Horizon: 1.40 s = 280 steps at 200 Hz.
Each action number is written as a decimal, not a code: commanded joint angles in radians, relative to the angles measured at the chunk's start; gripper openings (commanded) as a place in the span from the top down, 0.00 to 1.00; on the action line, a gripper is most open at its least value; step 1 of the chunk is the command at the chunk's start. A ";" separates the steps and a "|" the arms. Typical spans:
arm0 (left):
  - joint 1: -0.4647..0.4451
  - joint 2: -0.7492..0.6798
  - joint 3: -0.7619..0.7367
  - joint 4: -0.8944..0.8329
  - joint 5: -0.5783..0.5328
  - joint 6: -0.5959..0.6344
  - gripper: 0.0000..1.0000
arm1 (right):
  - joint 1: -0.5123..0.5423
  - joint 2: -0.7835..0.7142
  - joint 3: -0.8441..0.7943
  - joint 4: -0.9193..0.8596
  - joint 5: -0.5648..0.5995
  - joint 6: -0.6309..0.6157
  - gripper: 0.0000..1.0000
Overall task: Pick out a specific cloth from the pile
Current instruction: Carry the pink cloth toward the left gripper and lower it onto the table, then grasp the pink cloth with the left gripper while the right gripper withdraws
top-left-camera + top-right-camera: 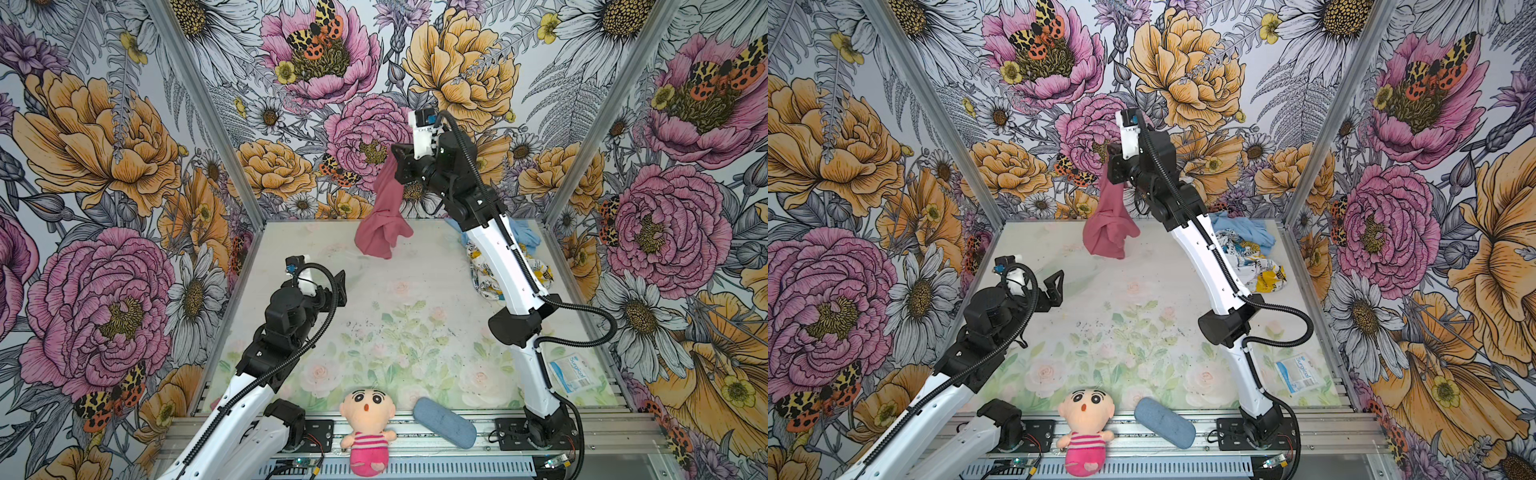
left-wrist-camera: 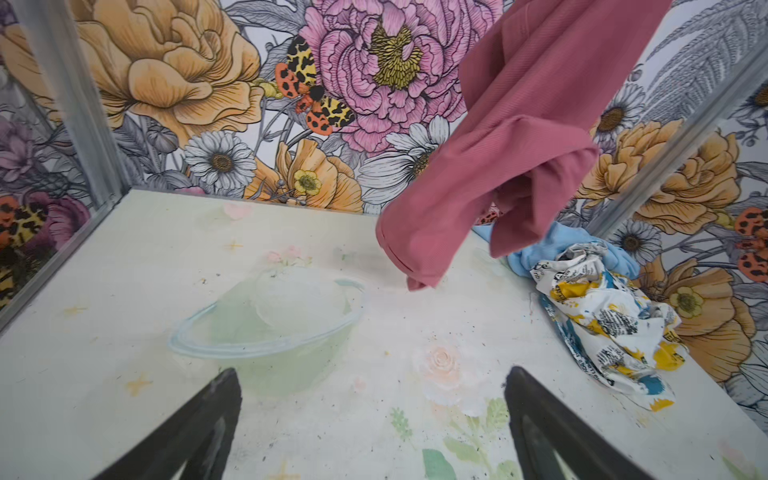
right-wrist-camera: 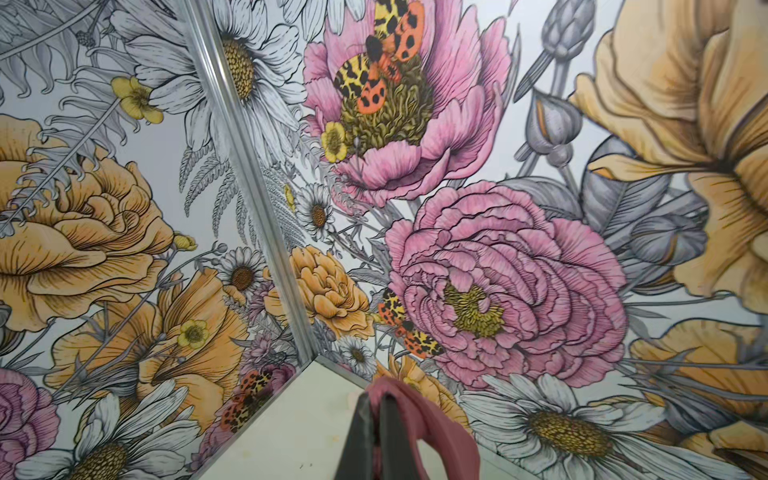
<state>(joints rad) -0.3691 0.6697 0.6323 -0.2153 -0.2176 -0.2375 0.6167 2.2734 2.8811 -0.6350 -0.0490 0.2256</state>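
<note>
Rose-red cloth (image 1: 382,220) in right pincer (image 1: 394,162) over pale tabletop (image 1: 374,299), floral walls (image 1: 104,166); left pincer (image 2: 374,370) wide

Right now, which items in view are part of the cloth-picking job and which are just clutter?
Job: rose-red cloth, pinched in the right gripper; pile of light blue cloth and printed cloth.
Lying about: doll, grey-blue pad, Surgical packet, all toward the front.
</note>
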 commanded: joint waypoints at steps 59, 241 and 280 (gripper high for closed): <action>0.147 -0.002 -0.006 -0.076 0.043 -0.046 0.01 | -0.003 0.099 -0.253 0.070 -0.060 0.112 1.00; 0.294 1.456 1.069 -0.352 0.235 -0.141 0.21 | -0.051 -0.737 -1.689 0.237 0.098 0.094 0.07; 0.284 1.625 1.254 -0.424 0.207 -0.135 0.22 | 0.011 -0.843 -1.808 0.300 0.073 0.113 0.01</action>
<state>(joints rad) -0.0753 2.2635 1.8000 -0.5613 0.0158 -0.3679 0.5976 1.5002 1.1244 -0.4080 0.0479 0.3241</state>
